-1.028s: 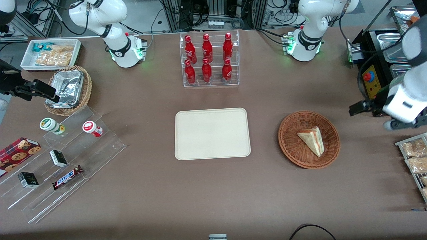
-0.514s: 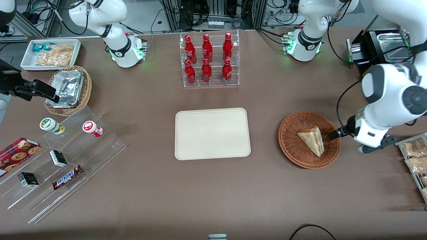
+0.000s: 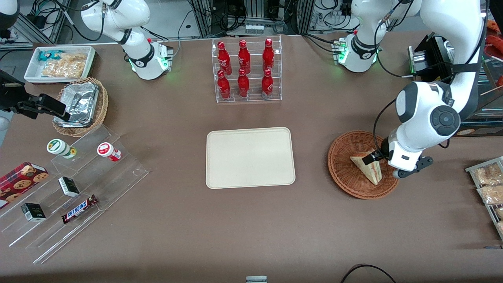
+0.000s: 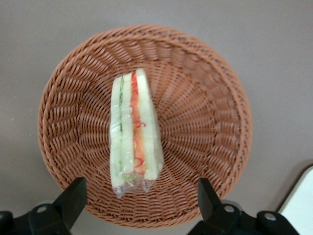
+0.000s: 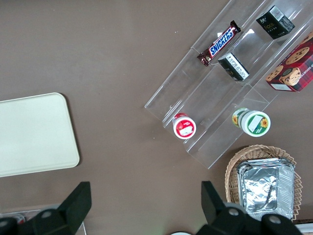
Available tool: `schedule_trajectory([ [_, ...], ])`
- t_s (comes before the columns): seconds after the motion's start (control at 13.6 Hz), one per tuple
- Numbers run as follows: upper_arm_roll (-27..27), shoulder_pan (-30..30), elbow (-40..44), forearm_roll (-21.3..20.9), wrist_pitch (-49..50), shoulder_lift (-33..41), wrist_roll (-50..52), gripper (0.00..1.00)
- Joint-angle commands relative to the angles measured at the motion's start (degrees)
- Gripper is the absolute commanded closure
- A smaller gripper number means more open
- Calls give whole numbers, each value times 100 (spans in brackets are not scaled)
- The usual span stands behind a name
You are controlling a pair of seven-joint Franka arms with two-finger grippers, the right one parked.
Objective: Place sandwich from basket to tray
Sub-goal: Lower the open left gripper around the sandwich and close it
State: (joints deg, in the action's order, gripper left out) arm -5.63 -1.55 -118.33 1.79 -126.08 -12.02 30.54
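The gripper [image 4: 139, 203] hangs over the sandwich [image 4: 133, 129] in the basket [image 4: 205, 98], its fingers [image 4: 73, 200] spread wide apart.

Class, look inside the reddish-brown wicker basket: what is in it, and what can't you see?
Inside the basket lies one wrapped sandwich, filling edge up. The open hand hovers above it, not touching. The weave beneath the sandwich is covered.

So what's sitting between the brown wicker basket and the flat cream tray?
Nothing: in the front view only bare brown table separates the round reddish-brown wicker basket from the cream rectangular tray. The gripper hovers over the basket.
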Motion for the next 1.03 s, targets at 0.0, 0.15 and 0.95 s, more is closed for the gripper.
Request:
schedule_trajectory([
  [0.0, 18, 49, -742, 15, -644, 288, -4, 0],
  [0.15, 27, 49, -998, 23, -997, 288, 13, 0],
  [0.95, 18, 49, -885, 67, -1710, -301, 66, 89],
])
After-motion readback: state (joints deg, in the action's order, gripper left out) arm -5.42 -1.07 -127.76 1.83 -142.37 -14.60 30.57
